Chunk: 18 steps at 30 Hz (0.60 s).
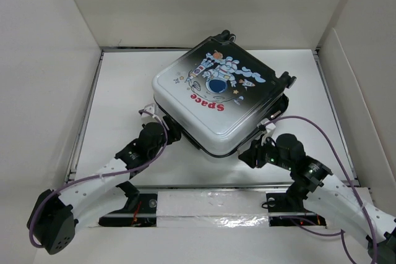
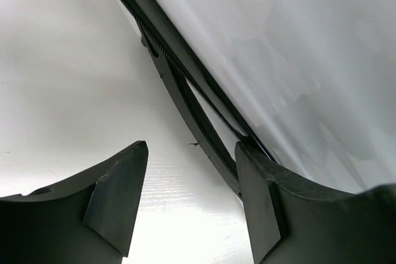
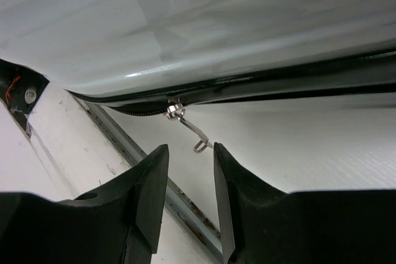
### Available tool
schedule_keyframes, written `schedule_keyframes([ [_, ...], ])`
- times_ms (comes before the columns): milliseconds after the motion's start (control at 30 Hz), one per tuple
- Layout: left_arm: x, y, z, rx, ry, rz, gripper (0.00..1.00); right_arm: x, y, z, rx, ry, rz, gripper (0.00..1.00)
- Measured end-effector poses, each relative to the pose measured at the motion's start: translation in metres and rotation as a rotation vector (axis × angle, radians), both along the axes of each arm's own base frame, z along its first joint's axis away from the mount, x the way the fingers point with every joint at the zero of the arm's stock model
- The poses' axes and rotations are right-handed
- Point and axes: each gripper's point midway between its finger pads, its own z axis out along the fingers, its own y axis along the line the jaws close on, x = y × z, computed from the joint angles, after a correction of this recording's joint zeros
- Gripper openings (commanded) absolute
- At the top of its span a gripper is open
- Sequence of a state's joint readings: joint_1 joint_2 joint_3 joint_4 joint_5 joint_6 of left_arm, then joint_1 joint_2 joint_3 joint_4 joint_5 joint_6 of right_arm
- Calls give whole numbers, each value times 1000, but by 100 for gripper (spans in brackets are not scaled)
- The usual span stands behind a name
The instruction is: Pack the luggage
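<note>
Status: luggage (image 1: 216,91) lid down; zip apparently unfinished, seam gapes at near-left edge.
Right gripper (image 3: 190,153): low at near-right edge, jaws parted, empty; zip pull (image 3: 197,137) just beyond fingertips, ungripped.
Left gripper (image 2: 192,153): low beside near-left seam, jaws wide, empty.
Luggage: flat, mid-table (image 1: 124,85), astronaut side up.

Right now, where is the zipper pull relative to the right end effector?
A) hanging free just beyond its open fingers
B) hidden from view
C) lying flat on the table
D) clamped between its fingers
A: the zipper pull dangles from the suitcase seam just ahead of the right end effector, whose fingers stand apart, not clamping it.
</note>
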State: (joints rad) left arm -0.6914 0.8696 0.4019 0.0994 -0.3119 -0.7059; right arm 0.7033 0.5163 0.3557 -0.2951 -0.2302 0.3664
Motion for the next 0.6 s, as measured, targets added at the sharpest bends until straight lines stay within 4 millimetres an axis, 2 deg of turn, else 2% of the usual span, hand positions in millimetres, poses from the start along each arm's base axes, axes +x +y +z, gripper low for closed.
schedule_keyframes([
  [67, -1, 4, 5, -5, -13, 11, 57, 2, 4, 0, 4, -13, 5, 42],
  [167, 0, 6, 2, 1, -4, 20, 61, 4, 10, -5, 2, -21, 11, 42],
  [233, 2, 6, -3, 13, 8, 24, 64, 4, 12, -10, -5, -22, 9, 44],
  [367, 7, 4, -19, 48, 45, 24, 65, 8, 11, -18, -12, -36, -10, 44],
  [500, 17, -1, -29, 80, 74, 20, 56, 14, 13, -16, 22, -71, -41, 44],
  [600, 27, -6, -29, 70, 69, 21, 48, 19, 15, -14, 56, -95, -63, 43],
])
